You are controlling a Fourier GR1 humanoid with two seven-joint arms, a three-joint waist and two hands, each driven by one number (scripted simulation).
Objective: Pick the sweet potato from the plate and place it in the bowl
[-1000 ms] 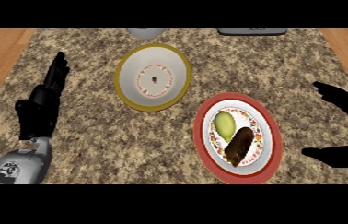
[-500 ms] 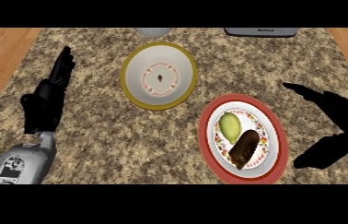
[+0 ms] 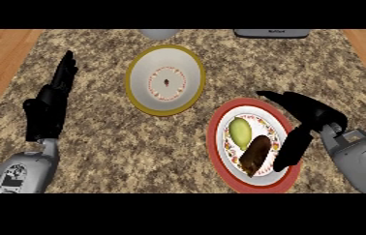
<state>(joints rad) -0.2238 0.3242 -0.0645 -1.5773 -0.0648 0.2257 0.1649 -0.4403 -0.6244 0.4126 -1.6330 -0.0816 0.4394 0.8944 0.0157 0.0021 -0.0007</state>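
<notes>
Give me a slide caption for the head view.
Open right robot hand at edge of red-rimmed plate, near dark brown sweet potato; yellow-rimmed white bowl beyond.

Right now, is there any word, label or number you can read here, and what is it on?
Nothing here can be read.
Grey object at the far edge: a small dark mark, too blurred to read.
Left forearm: dark markings, too small to read.

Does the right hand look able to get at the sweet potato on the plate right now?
Probably yes. The right hand is open at the right edge of the plate, just beside the sweet potato, with nothing between them. The green fruit lies on the potato's other side.
</notes>
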